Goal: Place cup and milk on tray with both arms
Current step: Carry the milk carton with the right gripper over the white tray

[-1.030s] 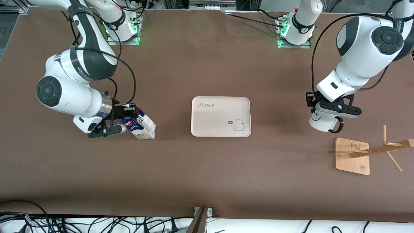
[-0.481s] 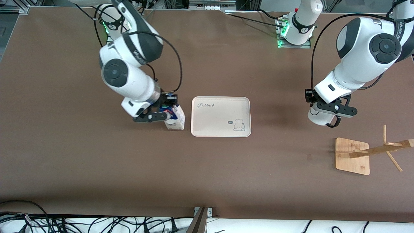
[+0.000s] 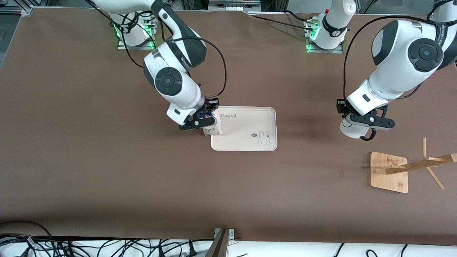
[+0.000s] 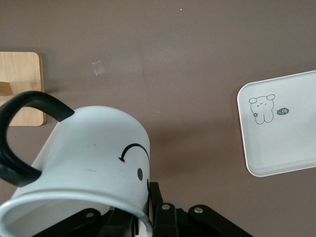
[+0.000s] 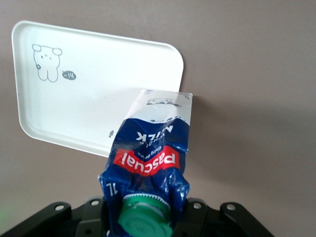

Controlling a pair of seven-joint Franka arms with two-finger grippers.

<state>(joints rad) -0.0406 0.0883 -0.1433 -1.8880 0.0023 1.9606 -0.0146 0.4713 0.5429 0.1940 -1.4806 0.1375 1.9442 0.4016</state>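
Right gripper (image 3: 204, 119): the jaws are closed on the top of the milk carton (image 3: 212, 127), clamping the dark blue gable just beside the round green cap (image 5: 144, 217). The carton hangs upright from the grip, its white lower sides showing in the front view. It is over the edge of the cream tray (image 3: 246, 142) at the right arm's end, beside the "Rabbit" lettering (image 3: 227, 116). Whether the carton's base touches the tray cannot be told. In the right wrist view the carton's lower end overlaps the tray's rim, with brown table (image 3: 228, 192) to one side.

Left gripper (image 3: 360, 123): the jaws are closed on the rim of the white cup (image 3: 351, 130). In the left wrist view the gripper's black parts sit at the cup's open mouth, and the cup is tilted, with its black loop handle (image 4: 19, 138) and part of the smiley face (image 4: 134, 160) showing. The cup is held over bare table toward the left arm's end, well apart from the tray.

Surroundings: the tray lies flat at the middle of the table, its rabbit drawing (image 3: 263, 138) in the corner nearer the front camera, toward the left arm's end. A wooden rack (image 3: 389, 172) on a square base stands on the table near the left arm's end, nearer the front camera than the tray.
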